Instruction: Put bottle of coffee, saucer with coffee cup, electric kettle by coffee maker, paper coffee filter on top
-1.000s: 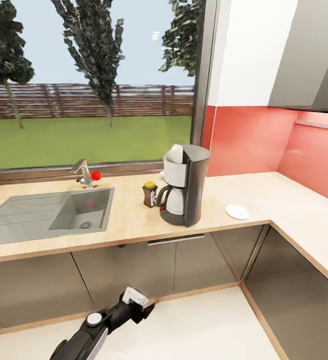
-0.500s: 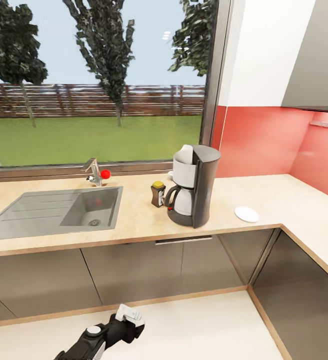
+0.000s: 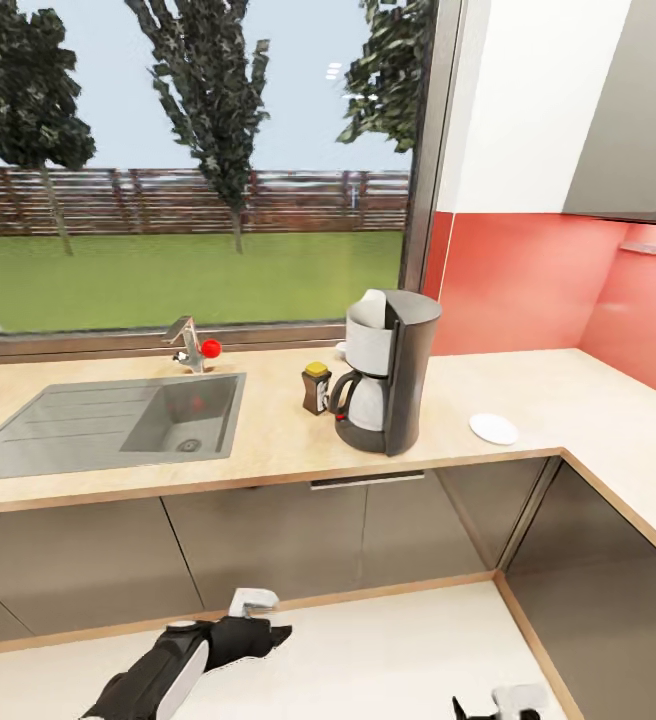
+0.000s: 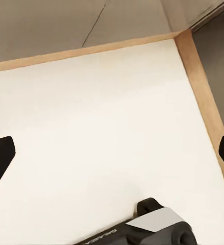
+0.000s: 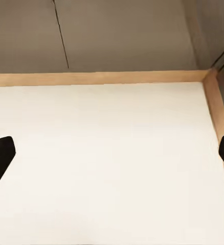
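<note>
Dark grey coffee maker [image 3: 388,372] with white filter on top; left gripper [image 3: 258,618] and right gripper [image 3: 503,703] both spread, empty.

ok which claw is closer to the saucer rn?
Right, by the head view. The right claw sits low over the floor almost straight below the saucer; the left claw is also low, but well off toward the sink side.

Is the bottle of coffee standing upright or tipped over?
Upright: the bottle of coffee stands on its base on the countertop, yellow cap on top, beside the coffee maker.
</note>
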